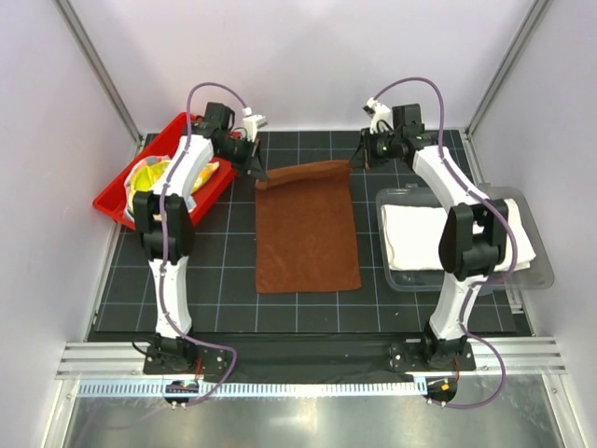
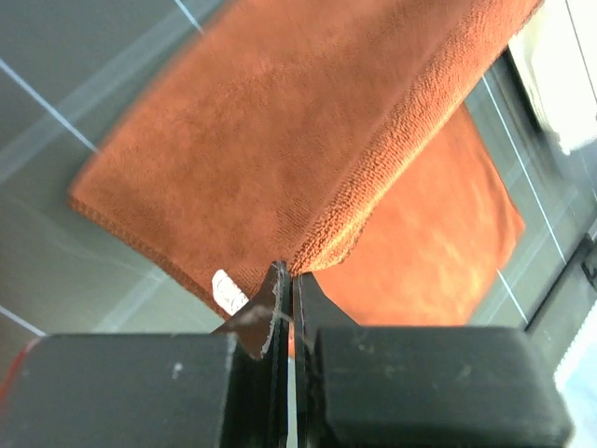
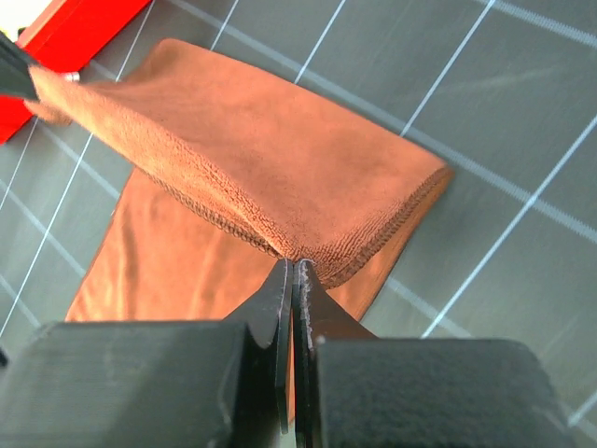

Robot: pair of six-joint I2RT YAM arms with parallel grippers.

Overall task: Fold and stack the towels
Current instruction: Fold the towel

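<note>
— Dark gridded desk point(image 1: 308, 313), pale walls around it. What lies left of the brown towel point(image 1: 308, 233)?
— A red tray point(image 1: 117, 191), well to its left, with a yellow-green towel point(image 1: 149, 175) bunched inside.
— And the left fingers point(image 1: 259, 175)?
— Pinched tight on the brown towel's far left corner, holding it up off the desk.
— The towel itself?
— Mid-desk. Its near part lies flat; its far edge hangs raised between the two arms.
— The right fingers point(image 1: 353, 163)?
— Clamped on the far right corner, at the same height.
— Right of the towel?
— A clear bin point(image 1: 532, 275), just beside it, with a folded white towel point(image 1: 415, 233) inside.
</note>
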